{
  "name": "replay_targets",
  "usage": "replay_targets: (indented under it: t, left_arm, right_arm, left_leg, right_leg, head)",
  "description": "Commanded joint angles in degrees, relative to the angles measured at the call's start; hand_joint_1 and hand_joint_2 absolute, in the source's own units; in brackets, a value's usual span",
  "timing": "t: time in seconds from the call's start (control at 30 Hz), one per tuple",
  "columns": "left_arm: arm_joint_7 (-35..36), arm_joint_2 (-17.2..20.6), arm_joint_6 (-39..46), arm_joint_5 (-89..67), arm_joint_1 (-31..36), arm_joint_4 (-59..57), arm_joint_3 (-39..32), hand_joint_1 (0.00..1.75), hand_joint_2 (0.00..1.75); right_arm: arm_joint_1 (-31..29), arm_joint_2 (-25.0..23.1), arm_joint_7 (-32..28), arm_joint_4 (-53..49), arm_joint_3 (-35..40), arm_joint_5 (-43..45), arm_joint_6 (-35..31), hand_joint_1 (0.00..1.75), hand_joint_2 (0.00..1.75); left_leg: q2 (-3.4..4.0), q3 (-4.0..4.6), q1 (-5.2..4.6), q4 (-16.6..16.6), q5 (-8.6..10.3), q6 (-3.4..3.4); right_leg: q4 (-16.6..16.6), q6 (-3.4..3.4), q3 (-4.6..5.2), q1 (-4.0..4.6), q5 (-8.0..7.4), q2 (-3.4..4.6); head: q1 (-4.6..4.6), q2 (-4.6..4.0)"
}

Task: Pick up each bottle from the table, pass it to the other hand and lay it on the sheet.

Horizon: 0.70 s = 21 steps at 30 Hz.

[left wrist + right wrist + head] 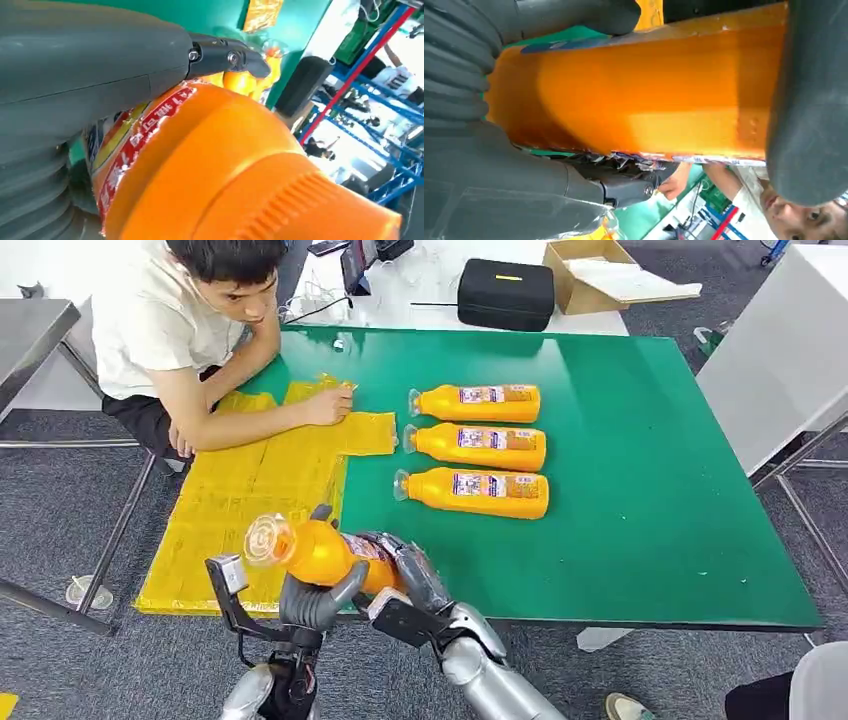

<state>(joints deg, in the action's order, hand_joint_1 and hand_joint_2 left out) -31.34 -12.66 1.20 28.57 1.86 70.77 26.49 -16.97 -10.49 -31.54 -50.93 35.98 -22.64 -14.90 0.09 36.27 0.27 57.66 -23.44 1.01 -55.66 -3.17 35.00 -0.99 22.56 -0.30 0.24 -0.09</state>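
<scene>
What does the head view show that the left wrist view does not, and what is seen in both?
The head view alone shows the yellow sheet with a person's hand on it, the right hand, and three bottles lying on the green table in a row. The left wrist view alone shows blue racks in the room behind. Both show the orange bottle held by the left hand.

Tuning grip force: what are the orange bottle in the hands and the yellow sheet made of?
Orange bottle: likely smooth glossy plastic; highlights, clear cap, torn paper-like label.
Yellow sheet: looks like shiny plastic film or tape laid flat in strips; can't tell which.
</scene>
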Motion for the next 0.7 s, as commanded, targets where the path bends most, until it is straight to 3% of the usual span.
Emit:
replay_targets:
  t: [0.03,0.23,0.27,0.33,0.7]
  left_arm:
    - [-1.7,0.1,1.9,-0.5,3.3,-2.0,-0.9,1.75,1.75]
    - [-3.0,0.3,3.2,-1.8,2.9,-1.1,-0.4,1.75,1.75]
    - [-3.9,0.6,4.2,-2.9,2.6,-0.3,0.0,1.75,1.75]
    - [-4.7,0.7,5.1,-3.8,2.4,0.1,0.1,1.75,1.75]
    - [-5.6,1.0,5.8,-2.3,0.8,3.2,-3.0,1.75,1.75]
  right_arm:
    - [-2.9,-0.9,-0.5,5.5,1.4,2.3,1.6,1.75,1.75]
    - [-2.4,-0.5,-0.7,4.6,1.1,3.4,2.1,1.75,1.75]
    - [-2.1,-0.2,-0.6,4.1,1.2,3.3,1.7,1.50,1.75]
    - [-1.7,0.3,-0.4,3.8,1.1,3.6,2.1,0.00,1.75]
    - [1.5,1.6,-1.5,0.9,-0.8,5.1,1.2,0.00,1.75]
  left_leg:
    - [0.01,-0.13,0.04,0.0,-0.04,-0.02]
    - [0.00,-0.24,0.07,0.0,-0.10,-0.05]
    - [0.00,-0.27,0.09,0.0,-0.12,-0.06]
    - [-0.05,-0.12,0.04,0.0,-0.04,-0.03]
    - [-0.04,-0.17,0.05,0.0,-0.05,-0.03]
  right_leg:
    - [0.0,0.08,-0.13,0.05,0.02,0.03]
    - [0.0,0.13,-0.25,0.08,0.08,0.02]
    - [0.0,0.15,-0.28,0.10,0.10,0.02]
    - [0.0,0.08,-0.13,0.05,0.04,-0.04]
    - [0.0,0.10,-0.17,0.06,0.05,-0.02]
  head:
    - [0.00,0.00]
    - [0.00,0.00]
    - [0.00,0.00]
    - [0.00,0.00]
    - [0.00,0.00]
